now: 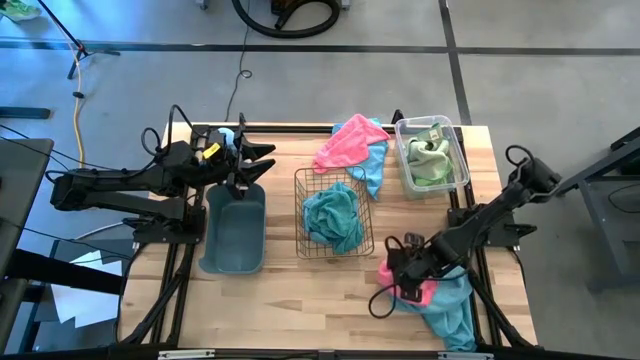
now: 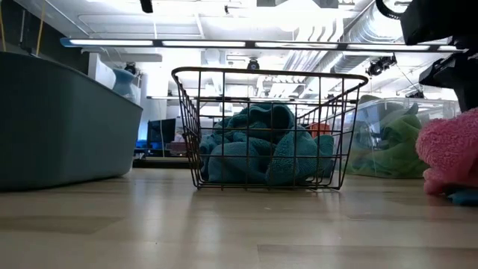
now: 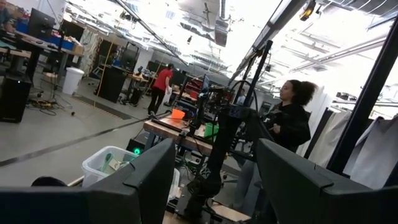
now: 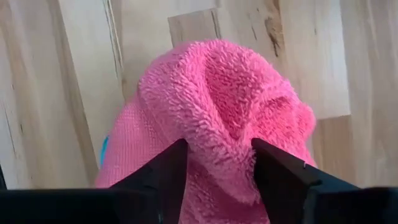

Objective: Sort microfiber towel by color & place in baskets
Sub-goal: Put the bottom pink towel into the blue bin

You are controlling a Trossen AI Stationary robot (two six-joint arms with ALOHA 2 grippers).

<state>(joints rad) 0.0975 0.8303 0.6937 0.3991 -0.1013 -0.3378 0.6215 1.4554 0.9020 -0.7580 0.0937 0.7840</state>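
A pink towel (image 1: 425, 292) lies bunched on a teal towel (image 1: 458, 312) at the table's near right corner. My right gripper (image 1: 402, 268) is closing on the pink one. Another teal towel (image 1: 333, 215) fills the wire mesh basket (image 1: 300, 212). Green towels (image 1: 432, 158) sit in the clear bin (image 1: 462, 160). A second pink towel (image 1: 345, 143) lies over a blue towel (image 1: 375, 165) at the far edge. My left gripper (image 1: 250, 165) hangs open over the far end of the grey-blue tub (image 1: 232, 230). My right gripper has a raised, doubled-over fold (image 4: 217, 93) of the pink towel between its two parted fingers (image 4: 168, 168), coming slanting down from the table's right. The fold bulges up past the fingertips. The towel's lower part (image 2: 448, 175) stays bunched on the teal towel and the table.
The tub (image 2: 60, 127), the wire basket (image 2: 269, 127) and the clear bin (image 2: 396, 142) stand in a row across the table's middle. Bare wood lies along the near edge, left of the right gripper. People stand in the room beyond the table.
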